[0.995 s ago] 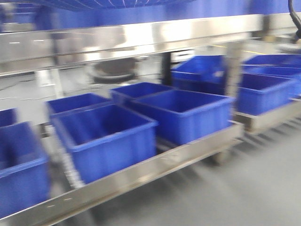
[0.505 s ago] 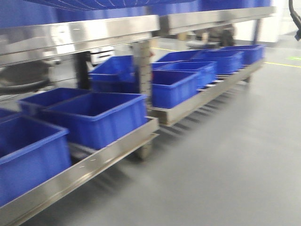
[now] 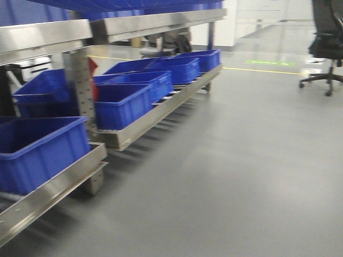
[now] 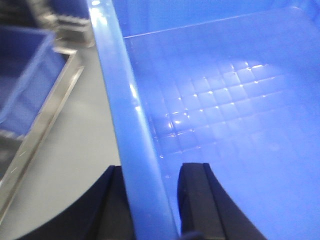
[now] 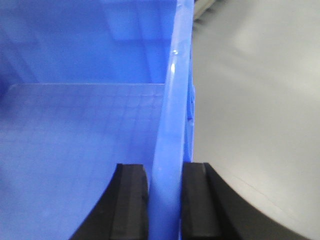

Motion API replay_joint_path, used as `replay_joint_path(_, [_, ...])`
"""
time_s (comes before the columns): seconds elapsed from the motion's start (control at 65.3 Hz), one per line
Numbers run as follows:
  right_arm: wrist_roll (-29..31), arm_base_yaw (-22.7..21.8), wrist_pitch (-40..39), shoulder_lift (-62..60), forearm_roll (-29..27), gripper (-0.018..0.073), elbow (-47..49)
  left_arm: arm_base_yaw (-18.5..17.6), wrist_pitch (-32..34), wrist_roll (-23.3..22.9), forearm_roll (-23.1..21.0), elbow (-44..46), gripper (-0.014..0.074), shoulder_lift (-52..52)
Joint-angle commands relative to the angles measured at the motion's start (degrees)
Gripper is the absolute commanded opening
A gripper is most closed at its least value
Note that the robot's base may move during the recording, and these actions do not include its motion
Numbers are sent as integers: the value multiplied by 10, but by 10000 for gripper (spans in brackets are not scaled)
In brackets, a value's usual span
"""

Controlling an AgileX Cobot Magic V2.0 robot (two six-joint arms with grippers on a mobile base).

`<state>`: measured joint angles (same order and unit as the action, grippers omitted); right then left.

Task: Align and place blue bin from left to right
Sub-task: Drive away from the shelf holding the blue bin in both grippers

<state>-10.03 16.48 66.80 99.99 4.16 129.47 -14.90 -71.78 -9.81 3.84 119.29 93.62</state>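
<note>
In the left wrist view, the bin [image 4: 225,110] fills the right and centre of the frame. Its grid-patterned bottom is seen from above, and its thick rim runs from the top edge down to the bottom centre. There the rim is pinched by the left gripper [image 4: 152,212], with one black finger [image 4: 196,200] inside the wall and the other outside it. At the left of that frame, grey floor [image 4: 80,165], a steel rail of the rack [image 4: 40,130] and a blurred rack bin [image 4: 20,70] are seen.

In the right wrist view, the bin [image 5: 75,150] takes up the left half, and its rim runs almost vertically through the centre. The rim is clamped at the bottom by the right gripper [image 5: 165,200], with a black pad [image 5: 131,200] pressed on each side of the wall. Bare floor [image 5: 260,100] lies at the right.

In the front view, the held bin's blue underside shows along the top edge. A steel rack [image 3: 134,128] runs along the left side towards the upper centre, and its low shelf is lined with rack bins [image 3: 123,104]. The right half is taken up by floor [image 3: 241,160]. A yellow line [image 3: 257,69] crosses it far back, and a dark chair [image 3: 326,43] stands at the upper right.
</note>
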Motion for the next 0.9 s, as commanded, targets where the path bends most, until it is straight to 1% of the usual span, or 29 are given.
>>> replay_joint_path(0.0, [16, -2, -60, -13, 23, -151, 12, -2, 32, 17, 4, 10, -111, -13])
replay_joint_path(0.888, [16, -2, -60, -13, 23, -151, 12, -2, 32, 17, 4, 10, -111, -13])
